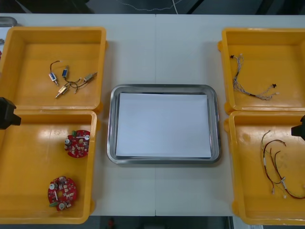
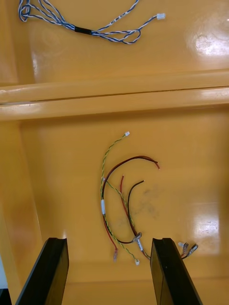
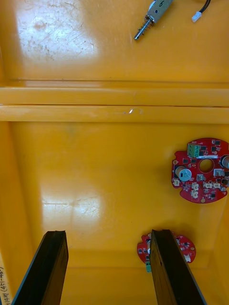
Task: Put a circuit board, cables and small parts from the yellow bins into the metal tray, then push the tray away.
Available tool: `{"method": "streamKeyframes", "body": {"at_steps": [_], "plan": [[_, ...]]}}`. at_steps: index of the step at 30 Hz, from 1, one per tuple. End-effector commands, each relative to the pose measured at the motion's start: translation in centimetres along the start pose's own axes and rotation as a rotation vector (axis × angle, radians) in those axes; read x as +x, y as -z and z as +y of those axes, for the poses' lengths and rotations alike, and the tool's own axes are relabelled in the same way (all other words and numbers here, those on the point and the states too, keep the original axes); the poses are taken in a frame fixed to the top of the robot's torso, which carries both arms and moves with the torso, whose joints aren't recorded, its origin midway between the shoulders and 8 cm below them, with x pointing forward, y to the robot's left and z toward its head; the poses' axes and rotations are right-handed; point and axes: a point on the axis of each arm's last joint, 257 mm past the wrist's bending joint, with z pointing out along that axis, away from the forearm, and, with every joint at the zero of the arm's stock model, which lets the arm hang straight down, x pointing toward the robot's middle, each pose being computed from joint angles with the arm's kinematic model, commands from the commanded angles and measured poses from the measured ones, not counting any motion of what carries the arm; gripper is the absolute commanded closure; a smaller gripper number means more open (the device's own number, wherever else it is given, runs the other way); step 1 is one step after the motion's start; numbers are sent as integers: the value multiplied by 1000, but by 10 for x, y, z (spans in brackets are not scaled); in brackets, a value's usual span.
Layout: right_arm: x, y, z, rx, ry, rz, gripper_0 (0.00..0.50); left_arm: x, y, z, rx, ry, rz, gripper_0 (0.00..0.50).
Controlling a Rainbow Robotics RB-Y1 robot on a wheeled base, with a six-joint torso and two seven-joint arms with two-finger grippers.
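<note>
The metal tray [image 1: 111, 124], white inside, lies mid-table with nothing in it. Two round red circuit boards [image 1: 77, 143] [image 1: 62, 192] rest in the near left yellow bin [image 1: 28, 162]. My left gripper [image 3: 107, 236] hangs open above this bin, one board [image 3: 200, 170] beyond its finger, the other [image 3: 186, 248] partly behind it. Small metal parts [image 1: 71, 78] lie in the far left bin. My right gripper [image 2: 107, 243] is open above the near right bin [image 1: 248, 186], over the red and yellow cable [image 2: 121, 200]. A blue and white cable [image 1: 250, 83] lies in the far right bin.
The left arm [image 1: 7, 113] and right arm [image 1: 300, 128] sit at the table's outer edges. Raised bin walls [image 2: 114, 97] separate the near and far bins on each side. Bare table surrounds the tray between the bin pairs.
</note>
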Motion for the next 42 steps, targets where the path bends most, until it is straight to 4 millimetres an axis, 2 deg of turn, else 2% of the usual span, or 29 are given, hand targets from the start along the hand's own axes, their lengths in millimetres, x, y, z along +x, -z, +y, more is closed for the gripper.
{"method": "streamKeyframes", "body": {"at_steps": [1, 8, 17, 22, 29, 37, 42], "plan": [[-3, 17, -14, 70, 38, -46, 0, 15, -2, 11, -29, -71, 33, 0], [13, 13, -18, 70, 47, -9, 0, 16, -1, 11, -27, -62, 37, 0], [62, 10, -41, 88, 72, 110, 0, 23, -2, 5, -6, 75, 55, 0], [82, 13, -59, 101, 164, 156, 0, 27, -8, 1, 15, 148, 49, 0], [89, 5, -68, 91, 269, 115, 0, 35, -16, -2, 34, 273, 46, 0], [92, -10, -64, 65, 402, 46, 0, 49, -27, -8, 61, 432, 47, 0], [101, -25, -63, 37, 448, 34, 0, 61, -37, -11, 75, 532, 67, 0]]}}
